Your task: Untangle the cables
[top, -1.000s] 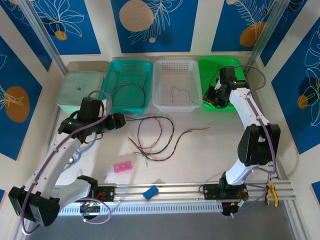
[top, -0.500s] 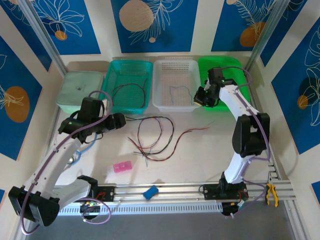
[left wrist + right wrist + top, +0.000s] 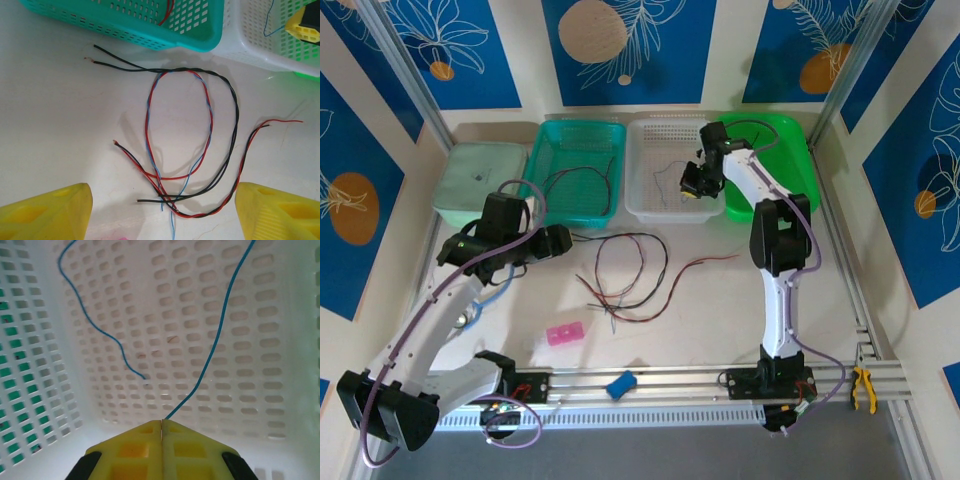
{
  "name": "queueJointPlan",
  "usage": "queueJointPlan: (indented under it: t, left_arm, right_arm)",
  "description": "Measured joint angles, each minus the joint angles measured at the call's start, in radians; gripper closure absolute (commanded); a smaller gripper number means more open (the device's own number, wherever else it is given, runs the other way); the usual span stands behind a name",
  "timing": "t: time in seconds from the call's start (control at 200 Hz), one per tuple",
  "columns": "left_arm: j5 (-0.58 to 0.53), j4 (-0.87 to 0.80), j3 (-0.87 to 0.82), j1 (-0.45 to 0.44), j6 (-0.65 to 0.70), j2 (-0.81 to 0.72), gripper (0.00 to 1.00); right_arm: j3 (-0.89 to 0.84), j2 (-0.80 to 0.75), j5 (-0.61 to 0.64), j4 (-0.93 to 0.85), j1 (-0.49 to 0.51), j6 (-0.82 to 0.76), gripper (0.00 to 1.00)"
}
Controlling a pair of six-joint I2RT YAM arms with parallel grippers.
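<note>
Blue wire (image 3: 220, 335) pinched in your right gripper (image 3: 162, 426), down inside the white basket (image 3: 665, 128).

Your right gripper's yellow fingers (image 3: 132, 442) are pressed together on the wire, which runs across the basket's perforated floor. Your left gripper (image 3: 162, 192) stands wide and holds nothing, hovering above the table (image 3: 740, 300). Below it the tangled cables (image 3: 220, 125), red, black and blue, lie in loose twisted loops just in front of the teal basket (image 3: 575, 128).

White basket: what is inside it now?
Inside the white basket runs a thin blue wire, pinched by the shut right hand. The hand covers the basket floor beneath it.
</note>
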Motion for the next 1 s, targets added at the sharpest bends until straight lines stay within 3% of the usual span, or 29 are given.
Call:
queueJointPlan:
  t: [0.28,0.545,0.755,1.0]
  left_arm:
    - [-0.003,0.0,0.0,-0.002,0.0,-0.001,0.25]
    - [-0.003,-0.001,0.0,-0.002,0.0,-0.021,0.25]
    - [-0.006,-0.008,0.0,-0.002,0.0,-0.028,0.25]
    - [-0.006,-0.012,0.0,-0.002,0.0,-0.034,0.24]
  right_arm:
    - [0.21,0.125,0.061,-0.175,0.041,-0.076,1.0]
    - [0.263,0.2,0.099,-0.281,0.064,-0.131,1.0]
    - [0.341,0.204,0.12,-0.317,0.07,-0.154,0.69]
    - [0.445,0.172,0.146,-0.365,0.07,-0.164,0.51]
